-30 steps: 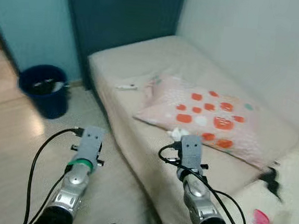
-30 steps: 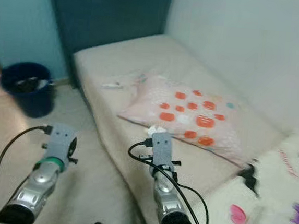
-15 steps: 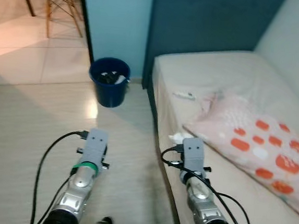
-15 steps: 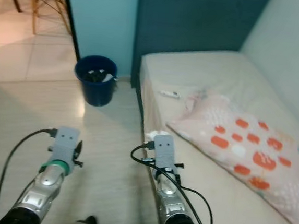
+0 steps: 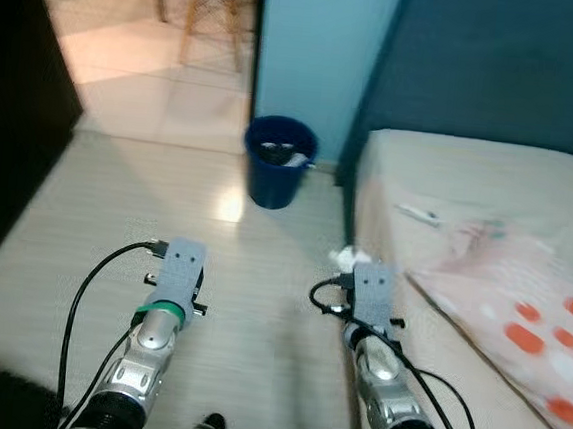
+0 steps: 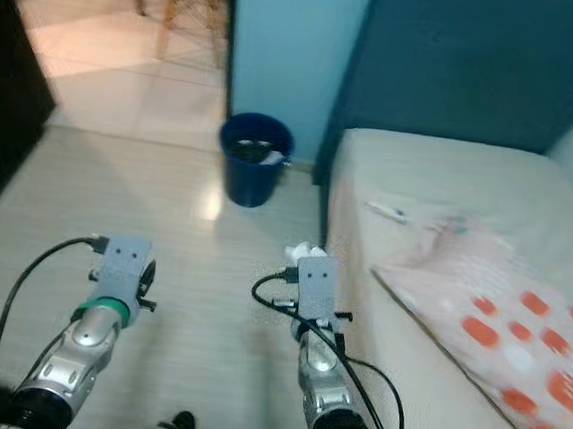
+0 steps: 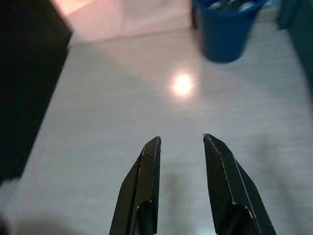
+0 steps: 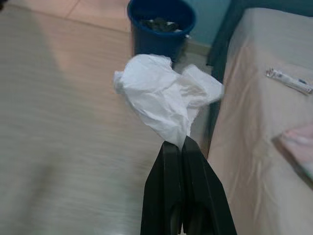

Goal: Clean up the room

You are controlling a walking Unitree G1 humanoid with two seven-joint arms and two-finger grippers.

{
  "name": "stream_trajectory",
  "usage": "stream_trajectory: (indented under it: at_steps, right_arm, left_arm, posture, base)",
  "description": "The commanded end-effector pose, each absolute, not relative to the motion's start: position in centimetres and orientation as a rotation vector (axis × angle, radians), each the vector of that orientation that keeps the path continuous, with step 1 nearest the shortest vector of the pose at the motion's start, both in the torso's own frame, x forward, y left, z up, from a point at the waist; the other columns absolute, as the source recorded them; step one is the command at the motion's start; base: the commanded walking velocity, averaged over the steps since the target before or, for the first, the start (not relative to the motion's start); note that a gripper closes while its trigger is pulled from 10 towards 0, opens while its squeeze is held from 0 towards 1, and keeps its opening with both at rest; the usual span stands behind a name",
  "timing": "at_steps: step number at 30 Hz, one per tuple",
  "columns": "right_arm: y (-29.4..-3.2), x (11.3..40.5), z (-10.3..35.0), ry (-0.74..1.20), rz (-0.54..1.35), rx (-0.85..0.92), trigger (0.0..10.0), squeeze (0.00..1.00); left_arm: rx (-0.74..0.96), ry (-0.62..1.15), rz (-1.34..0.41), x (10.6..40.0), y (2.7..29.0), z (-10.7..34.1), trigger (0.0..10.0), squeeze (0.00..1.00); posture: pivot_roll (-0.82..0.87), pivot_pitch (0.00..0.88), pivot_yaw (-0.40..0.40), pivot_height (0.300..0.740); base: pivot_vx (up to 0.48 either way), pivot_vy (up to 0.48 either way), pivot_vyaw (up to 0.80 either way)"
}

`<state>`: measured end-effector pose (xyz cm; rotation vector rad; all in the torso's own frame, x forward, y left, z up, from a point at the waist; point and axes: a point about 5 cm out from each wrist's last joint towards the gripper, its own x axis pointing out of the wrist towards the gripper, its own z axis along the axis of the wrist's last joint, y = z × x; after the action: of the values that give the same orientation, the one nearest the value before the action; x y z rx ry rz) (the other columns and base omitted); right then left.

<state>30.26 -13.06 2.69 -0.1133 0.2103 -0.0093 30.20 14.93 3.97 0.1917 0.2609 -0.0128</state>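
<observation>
My right gripper is shut on a crumpled white tissue, which also peeks out above the right wrist beside the bed's edge. Ahead on the floor stands a dark blue bin with rubbish in it, seen too in the right wrist view. My left gripper is open and holds nothing, hovering over the pale wooden floor. A small white tube-like item lies on the bed near a pink pillow with red dots.
A light blue wall and a dark blue panel rise behind the bin. A dark piece of furniture stands at the left. Chair legs show on the tiled floor beyond. Open floor lies between me and the bin.
The camera has swung left: the bed and pillow slid to the right and the bin moved towards the middle. Both grippers keep their pose, the right still holding the tissue.
</observation>
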Motion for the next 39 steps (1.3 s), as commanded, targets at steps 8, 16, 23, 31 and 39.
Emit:
stream_trajectory:
  at_steps: [8, 16, 23, 31, 39]
  right_arm:
    - [-13.49, 29.91, 2.44, 0.209, -0.033, -0.101, 10.0, 0.0]
    - [-13.3, 29.99, 2.61, 0.198, -0.027, -0.109, 10.0, 0.0]
    - [-13.3, 30.02, 2.64, 0.197, -0.031, -0.107, 10.0, 0.0]
    - [-13.36, 29.97, 2.54, 0.202, -0.037, -0.11, 10.0, 0.0]
    - [-13.47, 29.85, 2.42, 0.204, -0.06, -0.103, 10.0, 0.0]
  left_arm:
    - [0.2, 0.276, -0.03, 30.36, 14.7, 4.02, 10.0, 0.0]
    - [0.177, 0.272, -0.044, 30.36, 14.47, 4.11, 10.0, 0.0]
    - [0.172, 0.271, -0.049, 30.42, 14.38, 4.18, 10.0, 0.0]
    - [0.174, 0.27, -0.062, 30.55, 14.24, 4.27, 10.0, 0.0]
    - [0.18, 0.278, -0.082, 30.63, 14.04, 4.13, 10.0, 0.0]
  posture:
    - [0.02, 0.074, -0.031, 0.74]
    - [0.02, 0.075, -0.03, 0.74]
    - [0.02, 0.071, -0.028, 0.74]
    - [0.02, 0.064, -0.023, 0.74]
    - [0.02, 0.053, 0.014, 0.74]
  base:
    - [0.0, 0.0, 0.0]
    - [0.28, 0.0, 0.0]
    - [0.441, 0.0, 0.0]
    - [0.467, 0.0, 0.0]
    - [0.466, 0.0, 0.0]
